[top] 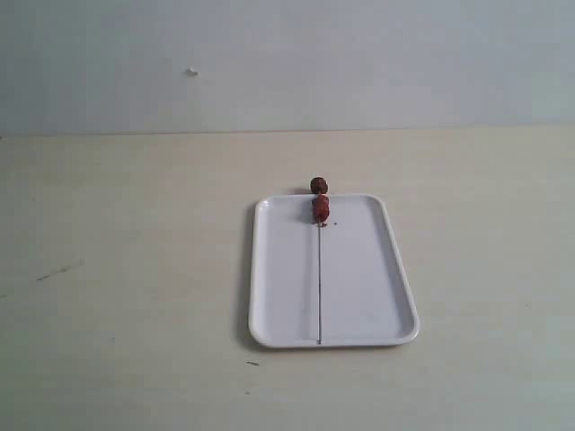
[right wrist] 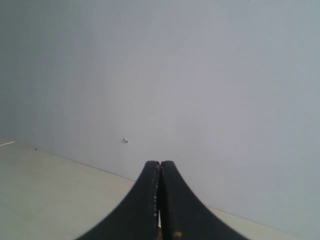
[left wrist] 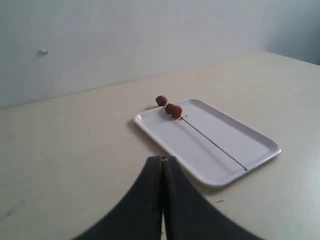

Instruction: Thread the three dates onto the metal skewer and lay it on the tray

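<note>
Lying lengthwise down the middle of the flat white rectangular tray (top: 377,305) with rounded corners and a low raised rim, the very thin straight grey metal skewer (top: 320,287) runs from one short rim of the tray almost to the opposite one. At that far end of the tray sit the three small wrinkled dark reddish-brown dates (top: 320,208), bunched in a row in line with the skewer. Two dates lie touching each other just inside the tray's rim, and the third sits at or just past that rim; whether it rests on the rim or beyond it cannot be told. A tiny dark crumb lies on the tray just beside the dates. The tray rests flat on a pale cream worktop (top: 135,269), which bears a faint dark streak (top: 58,269) well to one side of the tray and a small dark fleck (top: 252,364) near the tray's bare-skewer end. Behind the tray rises a plain pale grey-blue wall (top: 359,63) with one small white mark (top: 192,72). The left tool (left wrist: 161,162) hangs apart from the tray, its black fingers pressed together on nothing. The right tool (right wrist: 159,167) faces the wall, likewise closed and empty, with the tray out of its camera's sight.
</note>
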You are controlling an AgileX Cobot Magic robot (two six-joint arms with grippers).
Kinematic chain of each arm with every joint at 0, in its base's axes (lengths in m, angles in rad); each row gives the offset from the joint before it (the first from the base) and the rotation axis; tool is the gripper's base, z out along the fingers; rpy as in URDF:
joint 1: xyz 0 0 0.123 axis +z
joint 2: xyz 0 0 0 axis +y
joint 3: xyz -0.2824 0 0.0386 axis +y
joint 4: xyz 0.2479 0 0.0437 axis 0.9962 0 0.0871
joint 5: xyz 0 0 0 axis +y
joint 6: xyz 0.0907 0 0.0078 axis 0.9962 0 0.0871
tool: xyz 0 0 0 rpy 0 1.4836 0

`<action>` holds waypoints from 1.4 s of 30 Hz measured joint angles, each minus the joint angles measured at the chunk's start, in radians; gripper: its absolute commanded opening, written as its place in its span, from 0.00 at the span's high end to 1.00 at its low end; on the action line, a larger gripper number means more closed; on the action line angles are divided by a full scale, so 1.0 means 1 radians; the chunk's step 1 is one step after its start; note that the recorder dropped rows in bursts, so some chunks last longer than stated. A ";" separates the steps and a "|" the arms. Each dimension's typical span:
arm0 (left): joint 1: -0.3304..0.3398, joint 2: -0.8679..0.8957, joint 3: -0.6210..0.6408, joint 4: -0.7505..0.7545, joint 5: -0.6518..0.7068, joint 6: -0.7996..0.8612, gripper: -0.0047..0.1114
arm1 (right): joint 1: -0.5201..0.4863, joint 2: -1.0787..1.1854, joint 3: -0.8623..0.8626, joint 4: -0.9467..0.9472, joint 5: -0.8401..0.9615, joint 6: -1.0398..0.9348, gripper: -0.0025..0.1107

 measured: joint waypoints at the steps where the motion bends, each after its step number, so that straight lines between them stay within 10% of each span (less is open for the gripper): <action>1: 0.015 -0.015 0.001 0.000 0.012 0.000 0.96 | 0.000 0.000 0.000 0.000 0.000 0.000 0.98; 12: 0.273 -0.216 0.003 -0.021 0.203 -0.004 0.96 | 0.000 0.000 0.000 0.000 0.002 0.000 0.98; 31: 0.284 -0.216 0.003 -0.023 0.219 -0.004 0.96 | -0.002 -0.013 0.000 0.000 0.020 -0.025 0.98; 42: 0.284 -0.216 0.003 -0.023 0.219 -0.004 0.96 | -0.303 -0.362 0.000 -0.005 0.591 -0.025 0.98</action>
